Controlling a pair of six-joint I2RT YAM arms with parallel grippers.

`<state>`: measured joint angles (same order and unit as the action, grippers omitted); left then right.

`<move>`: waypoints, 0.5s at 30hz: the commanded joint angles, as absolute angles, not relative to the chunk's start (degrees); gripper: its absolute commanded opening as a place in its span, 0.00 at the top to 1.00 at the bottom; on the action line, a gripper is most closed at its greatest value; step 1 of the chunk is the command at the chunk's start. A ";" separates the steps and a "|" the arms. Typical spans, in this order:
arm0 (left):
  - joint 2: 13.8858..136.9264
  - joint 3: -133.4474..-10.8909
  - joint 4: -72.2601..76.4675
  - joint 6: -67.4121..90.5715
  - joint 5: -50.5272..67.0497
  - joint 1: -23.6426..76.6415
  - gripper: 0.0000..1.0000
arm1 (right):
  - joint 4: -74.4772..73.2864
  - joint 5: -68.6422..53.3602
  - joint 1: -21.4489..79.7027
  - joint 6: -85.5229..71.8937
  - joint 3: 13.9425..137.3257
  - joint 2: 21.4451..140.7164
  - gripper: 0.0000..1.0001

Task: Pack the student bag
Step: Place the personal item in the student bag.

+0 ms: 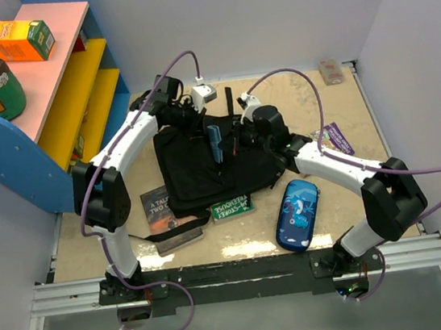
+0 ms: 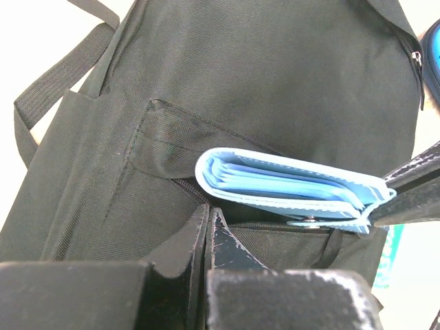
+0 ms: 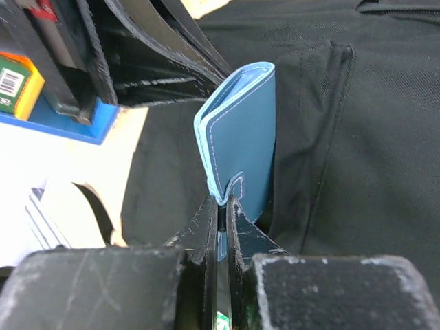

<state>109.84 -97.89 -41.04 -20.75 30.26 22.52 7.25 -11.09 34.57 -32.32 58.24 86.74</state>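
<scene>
Bag [image 1: 194,177] lies flat mid-table [image 1: 311,108], front up, over 2 books. The dark book [image 1: 158,206] pokes out at its near L corner and the green book [image 1: 232,208] at its near edge. The bag's front pocket [image 2: 165,137] is unzipped. A light-blue wallet [image 2: 289,182] is held in the air above the opening. R gripper [image 3: 223,206] is pinched tight on the wallet's snap tab. L gripper [image 2: 207,218] is closed, tips at the pocket's zip edge; can't tell if fabric is caught between them. Pencil case [image 1: 298,213] lies on the table just R of the bag. Shelf [image 1: 71,79] at far L has an orange box [image 1: 21,39] on its top level.
</scene>
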 commanded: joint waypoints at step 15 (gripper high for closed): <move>108.19 -104.15 -43.51 -19.86 31.29 23.82 1.00 | -5.63 -2.54 32.78 -29.44 63.28 100.46 1.00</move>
